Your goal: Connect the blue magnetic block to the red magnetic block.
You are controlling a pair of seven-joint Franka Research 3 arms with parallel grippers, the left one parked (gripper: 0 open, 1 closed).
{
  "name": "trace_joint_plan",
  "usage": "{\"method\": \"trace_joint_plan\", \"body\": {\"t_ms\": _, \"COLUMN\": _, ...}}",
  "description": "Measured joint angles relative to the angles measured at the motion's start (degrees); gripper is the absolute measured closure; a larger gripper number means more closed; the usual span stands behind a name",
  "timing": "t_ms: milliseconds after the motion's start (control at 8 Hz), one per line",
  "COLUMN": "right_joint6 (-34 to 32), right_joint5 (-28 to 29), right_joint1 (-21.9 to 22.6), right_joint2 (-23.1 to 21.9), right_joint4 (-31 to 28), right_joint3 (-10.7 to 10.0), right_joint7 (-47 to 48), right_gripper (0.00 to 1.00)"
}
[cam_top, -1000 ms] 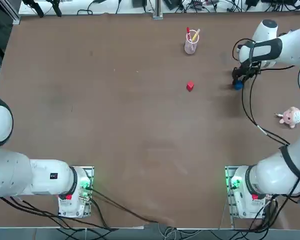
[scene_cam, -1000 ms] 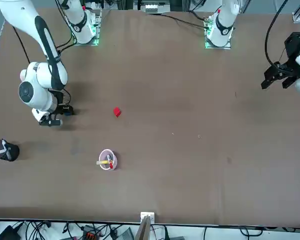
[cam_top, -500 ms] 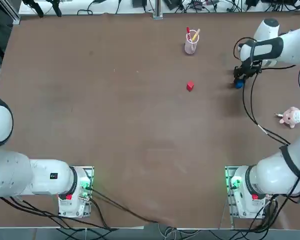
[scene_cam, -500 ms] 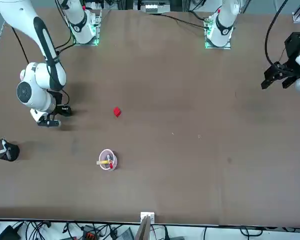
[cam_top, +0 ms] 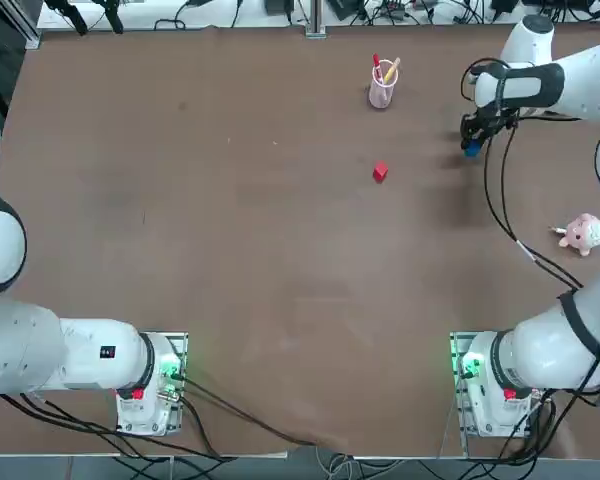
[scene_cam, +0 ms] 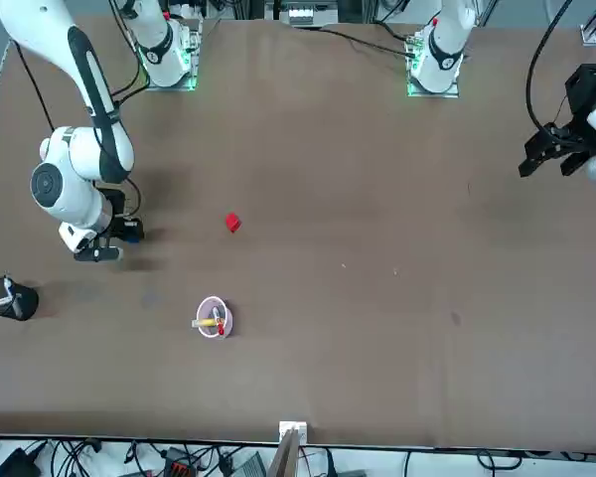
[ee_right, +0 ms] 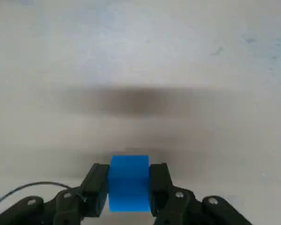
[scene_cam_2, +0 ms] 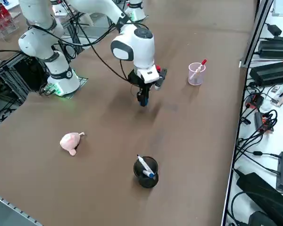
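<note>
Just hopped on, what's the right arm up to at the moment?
The right pincer is shut on the blue magnetic block, holding it clear of the table near the far right side. The red magnetic block sits alone toward the table's middle, well apart from the blue one, so the two are not yet joined. Nearby are a cup with pens and a pink plush toy, both untouched.

Even, bright overhead light falls on the brown table (cam_top: 230, 250). The right arm's shadow lies soft near the far right edge. The wrist view is washed pale, with a blurred shadow band across the tabletop.
</note>
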Motion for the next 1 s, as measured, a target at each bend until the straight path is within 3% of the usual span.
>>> {"method": "trace_joint_plan", "body": {"t_ms": 250, "right_joint6": 0.0, "right_joint5": 0.0, "right_joint1": 0.2, "right_joint2": 1.8, "right_joint4": 1.2, "right_joint3": 1.7, "right_joint7": 0.6, "right_gripper": 0.52}}
{"method": "trace_joint_plan", "body": {"t_ms": 750, "right_joint6": 0.0, "right_joint5": 0.0, "right_joint1": 0.9, "right_joint2": 4.7, "right_joint4": 1.9, "right_joint3": 1.9, "right_joint7": 0.9, "right_gripper": 0.51}}
{"method": "trace_joint_plan", "body": {"t_ms": 1000, "right_joint6": 0.0, "right_joint5": 0.0, "right_joint1": 0.9, "right_joint2": 4.9, "right_joint4": 1.9, "right_joint3": 1.9, "right_joint7": 0.9, "right_gripper": 0.22}}
